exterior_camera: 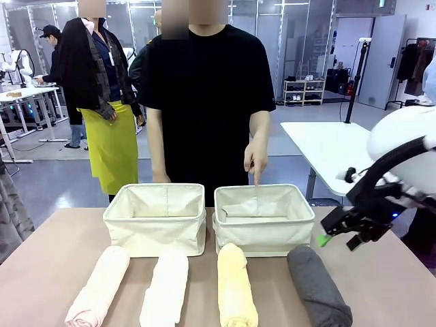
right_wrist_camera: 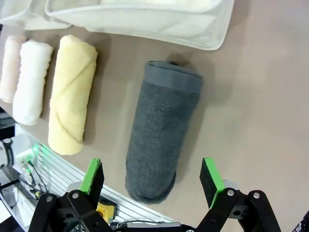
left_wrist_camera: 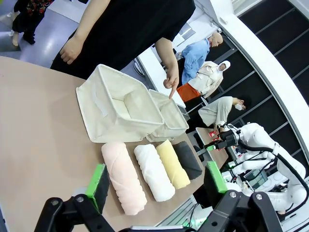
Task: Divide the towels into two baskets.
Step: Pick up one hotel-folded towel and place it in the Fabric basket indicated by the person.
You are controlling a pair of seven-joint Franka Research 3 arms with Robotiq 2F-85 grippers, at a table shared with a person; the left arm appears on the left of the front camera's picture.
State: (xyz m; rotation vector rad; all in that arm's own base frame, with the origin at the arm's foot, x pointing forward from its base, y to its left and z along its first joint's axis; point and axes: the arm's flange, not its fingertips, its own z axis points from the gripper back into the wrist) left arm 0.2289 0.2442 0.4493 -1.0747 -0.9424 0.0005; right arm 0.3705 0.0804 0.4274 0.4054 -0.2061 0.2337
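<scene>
At the very start, by the look of it: 0 of 4 towels binned, all 4 left to share out, presumably 2 per basket.

On the table (exterior_camera: 48, 266), in 1 row along the near edge, from the robot's left: pink towel (exterior_camera: 99, 286), white towel (exterior_camera: 165, 289), yellow towel (exterior_camera: 236, 286), grey towel (exterior_camera: 318, 286). All rolled, lying side by side, none touched by a gripper.

Behind the row, 2 cream baskets, side by side and close to touching: left basket (exterior_camera: 155, 231) behind pink and white, right basket (exterior_camera: 262, 235) behind yellow and grey. No towel in either. Pale fold on the floor of the right basket, probably only its own lining, though hard to tell from the front view.

Person's hand (exterior_camera: 256, 153) above the right basket, 1 finger pointing down into it.

Right gripper (right_wrist_camera: 152, 176) hovering clear of the table, aimed down at the grey towel, fingers spread wide to either side of the roll, gripping nothing. Left gripper (left_wrist_camera: 157, 186) held high and back from the row, fingers likewise spread wide, empty.

Likely first up: grey towel into the right basket.
</scene>
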